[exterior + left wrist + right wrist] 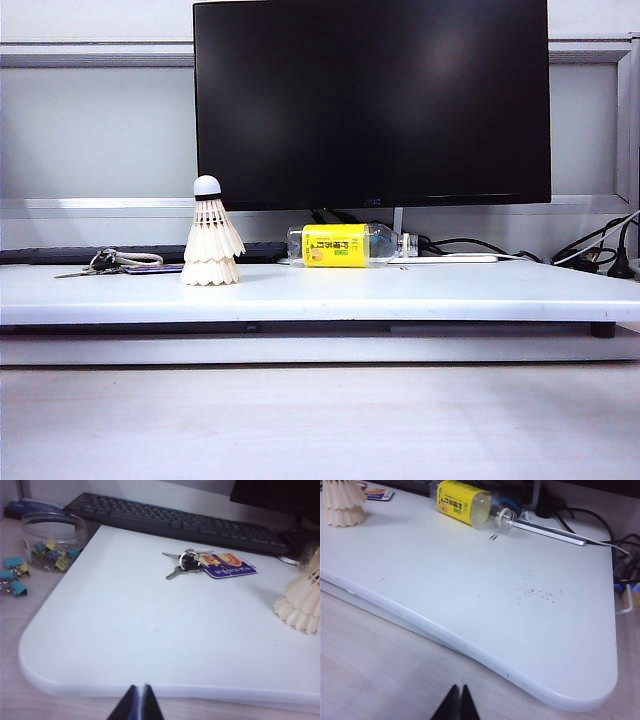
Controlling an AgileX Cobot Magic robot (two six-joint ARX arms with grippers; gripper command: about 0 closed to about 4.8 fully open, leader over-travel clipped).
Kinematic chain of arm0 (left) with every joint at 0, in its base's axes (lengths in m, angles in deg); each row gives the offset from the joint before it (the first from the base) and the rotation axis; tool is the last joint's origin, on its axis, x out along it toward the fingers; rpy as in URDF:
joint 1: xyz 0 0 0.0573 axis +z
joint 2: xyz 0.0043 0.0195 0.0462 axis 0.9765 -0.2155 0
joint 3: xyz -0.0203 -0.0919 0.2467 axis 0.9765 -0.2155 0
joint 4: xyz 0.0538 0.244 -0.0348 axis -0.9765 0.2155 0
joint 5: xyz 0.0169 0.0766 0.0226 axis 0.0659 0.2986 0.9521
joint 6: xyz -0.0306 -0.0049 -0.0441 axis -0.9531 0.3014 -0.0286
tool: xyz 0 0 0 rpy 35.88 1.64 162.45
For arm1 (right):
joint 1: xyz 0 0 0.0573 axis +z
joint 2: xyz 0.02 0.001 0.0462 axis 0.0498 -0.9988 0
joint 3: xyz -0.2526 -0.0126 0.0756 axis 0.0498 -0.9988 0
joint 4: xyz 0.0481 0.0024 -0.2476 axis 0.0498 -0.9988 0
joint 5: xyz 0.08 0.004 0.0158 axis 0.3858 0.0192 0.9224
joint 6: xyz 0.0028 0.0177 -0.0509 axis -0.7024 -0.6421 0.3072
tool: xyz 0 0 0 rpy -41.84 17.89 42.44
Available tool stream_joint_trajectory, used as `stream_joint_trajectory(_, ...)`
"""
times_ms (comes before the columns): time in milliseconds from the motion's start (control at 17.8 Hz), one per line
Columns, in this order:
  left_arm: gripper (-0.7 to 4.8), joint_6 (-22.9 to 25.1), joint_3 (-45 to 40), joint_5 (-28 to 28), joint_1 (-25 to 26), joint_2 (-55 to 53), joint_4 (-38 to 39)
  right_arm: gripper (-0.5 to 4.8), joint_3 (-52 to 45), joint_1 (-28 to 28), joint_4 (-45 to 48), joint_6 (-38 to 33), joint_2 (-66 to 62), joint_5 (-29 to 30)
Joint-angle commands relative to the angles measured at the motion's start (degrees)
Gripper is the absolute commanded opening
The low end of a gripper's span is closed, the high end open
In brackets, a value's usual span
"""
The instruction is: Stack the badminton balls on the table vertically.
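Note:
The badminton balls (211, 248) stand upright as one stack on the white table (400, 295), left of centre, cork tip up, feather skirts nested one over the other. The stack also shows at the edge of the left wrist view (302, 600) and in a corner of the right wrist view (342, 502). My left gripper (138, 687) is shut and empty, hanging off the table's front edge, well away from the stack. My right gripper (458, 687) is shut and empty too, over the wooden surface before the table's rounded corner. Neither gripper appears in the exterior view.
A clear bottle with a yellow label (345, 245) lies on its side to the right of the stack. Keys with a purple tag (207, 564) lie near a black keyboard (175, 522). A jar of binder clips (52, 540) stands off the table. A monitor (370, 100) and cables (590, 250) are behind.

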Motion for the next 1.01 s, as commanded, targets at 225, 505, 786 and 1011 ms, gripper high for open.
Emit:
stream_joint_trajectory(225, 0.26, 0.1, -0.3, 0.2, 0.0, 0.2, 0.8, -0.05, 0.0, 0.0, -0.1, -0.2, 0.1, 0.2)
stream_joint_trajectory(505, 0.26, 0.7, -0.3, -0.1, 0.0, 0.2, 0.8, -0.05, 0.0, 0.0, -0.1, -0.2, 0.1, 0.2)
stream_joint_trajectory(786, 0.26, 12.1, -0.3, -0.2, 0.0, 0.2, 0.8, -0.05, 0.0, 0.0, -0.1, -0.2, 0.1, 0.2)
stream_joint_trajectory(1011, 0.25, 13.2, -0.3, -0.3, 0.0, 0.2, 0.8, -0.05, 0.0, 0.0, -0.1, -0.2, 0.1, 0.2)
